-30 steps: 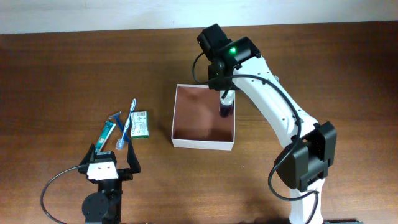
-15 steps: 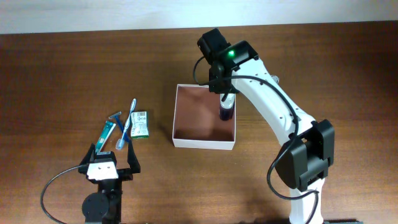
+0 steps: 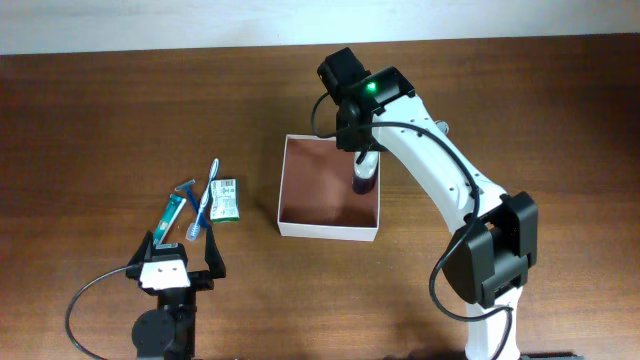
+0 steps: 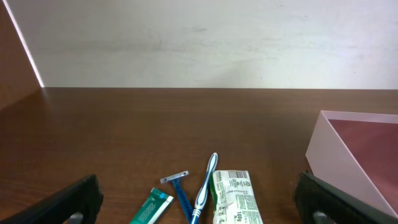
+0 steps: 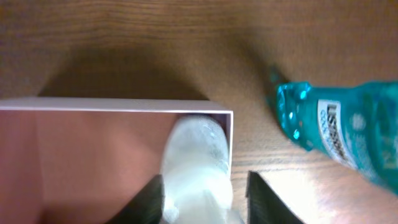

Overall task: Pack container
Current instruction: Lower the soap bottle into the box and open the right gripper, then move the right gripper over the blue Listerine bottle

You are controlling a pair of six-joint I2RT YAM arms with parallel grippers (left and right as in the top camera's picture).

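I've got the right gripper (image 3: 364,158) down at the upper right corner of the container (image 3: 327,229), which sits centre frame on the overhead. Its jaws are opening around a bottle (image 3: 363,181) standing upright inside that corner. On the right wrist view the bottle's pale top fills the gap between the two fingers (image 5: 148,198), close against the white wall. Just outside that wall, on the right of the frame, a teal bottle (image 5: 339,134) rests on the wood. Down at lower left, the left gripper (image 3: 180,247) sits with its jaws wide apart, gripping nothing. Just above it I can see a tube (image 3: 172,214), a razor (image 3: 187,188), a toothbrush (image 3: 204,203) and a green-and-white packet (image 3: 225,199), bunched together on the table (image 3: 90,120), well apart from the container
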